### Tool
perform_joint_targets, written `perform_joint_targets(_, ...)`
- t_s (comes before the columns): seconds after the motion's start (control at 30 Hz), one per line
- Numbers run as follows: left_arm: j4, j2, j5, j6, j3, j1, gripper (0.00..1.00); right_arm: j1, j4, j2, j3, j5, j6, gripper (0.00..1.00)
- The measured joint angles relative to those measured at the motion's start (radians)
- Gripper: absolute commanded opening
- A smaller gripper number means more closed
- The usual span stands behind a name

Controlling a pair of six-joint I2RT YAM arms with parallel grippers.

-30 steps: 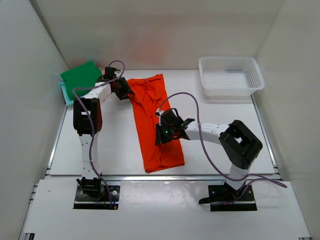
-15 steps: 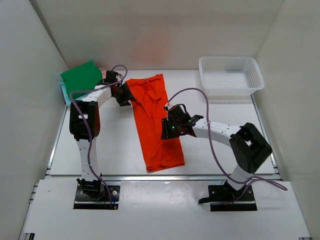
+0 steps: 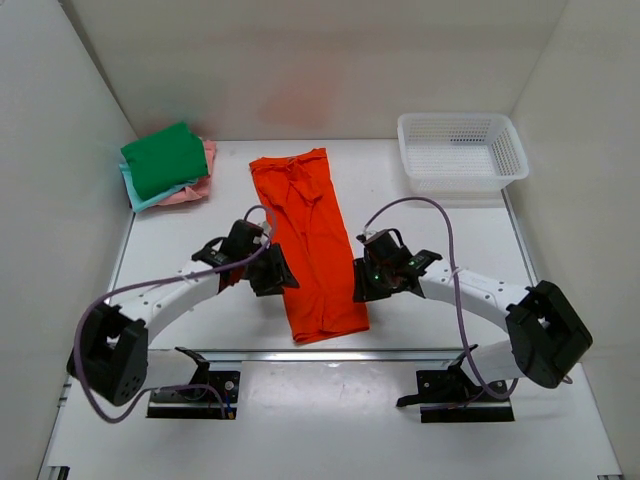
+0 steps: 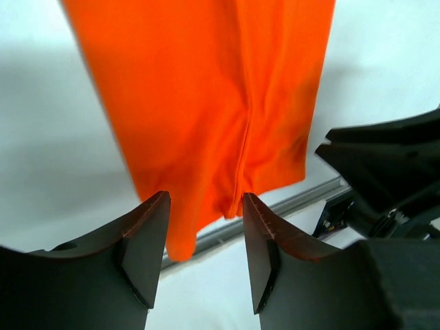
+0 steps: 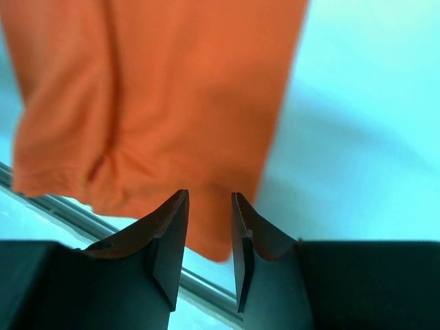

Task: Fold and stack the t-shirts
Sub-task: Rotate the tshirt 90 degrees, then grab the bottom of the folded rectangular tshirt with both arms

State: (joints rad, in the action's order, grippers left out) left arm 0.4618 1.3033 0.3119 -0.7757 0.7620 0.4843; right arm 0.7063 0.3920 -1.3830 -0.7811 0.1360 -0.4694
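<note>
A bright orange t-shirt (image 3: 305,240) lies flat on the white table (image 3: 450,225), folded into a long narrow strip running from back to front. My left gripper (image 3: 272,274) hovers at the strip's near left edge, open with nothing between its fingers. In the left wrist view the orange t-shirt (image 4: 206,96) fills the top, beyond my left gripper (image 4: 205,198). My right gripper (image 3: 363,283) is at the strip's near right edge, also open and empty. The right wrist view shows the orange t-shirt (image 5: 151,96) just past my right gripper (image 5: 210,195). A folded green t-shirt (image 3: 163,158) tops a pink one (image 3: 203,183) and a light teal one (image 3: 135,198) at the back left.
A white mesh basket (image 3: 460,150) stands at the back right. A metal rail (image 3: 330,355) runs along the table's near edge, just past the orange strip's near end. White walls close in the left, right and back sides.
My left arm swung from beside the green stack to the strip's near left edge. My right gripper opened and slid off the cloth to the strip's near right edge.
</note>
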Motion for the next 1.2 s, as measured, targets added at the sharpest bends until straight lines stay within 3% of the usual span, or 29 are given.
perform_joint_targets(0.2, 0.002, -0.105, -0.073, -0.132, -0.135, 0.106, 0.59, -0.01, 0.048, 0.063, 0.063, -0.028, -0.037, 0.32)
perform_joint_targets(0.7, -0.07, 0.007, -0.12, -0.323, -0.192, 0.366, 0.61, 0.03, 0.018, 0.05, 0.138, 0.0, -0.131, 0.35)
perform_joint_targets(0.77, -0.082, 0.001, -0.121, -0.346, -0.211, 0.386, 0.61, 0.051, 0.003, 0.042, 0.148, 0.009, -0.145, 0.23)
perform_joint_targets(0.83, -0.095, -0.024, -0.121, -0.367, -0.236, 0.399, 0.56, 0.072, -0.014, 0.04, 0.163, 0.023, -0.164, 0.05)
perform_joint_targets(0.87, -0.101, -0.037, -0.121, -0.373, -0.251, 0.404, 0.51, 0.08, -0.024, 0.04, 0.171, 0.027, -0.173, 0.0)
perform_joint_targets(0.93, -0.108, -0.047, -0.121, -0.385, -0.271, 0.405, 0.26, 0.09, -0.048, 0.043, 0.191, 0.047, -0.2, 0.0)
perform_joint_targets(1.0, -0.11, -0.042, -0.125, -0.381, -0.285, 0.404, 0.13, 0.099, -0.075, 0.061, 0.213, 0.058, -0.225, 0.01)
perform_joint_targets(1.2, -0.089, -0.057, -0.113, -0.343, -0.293, 0.342, 0.13, 0.145, -0.103, 0.082, 0.243, 0.077, -0.269, 0.0)
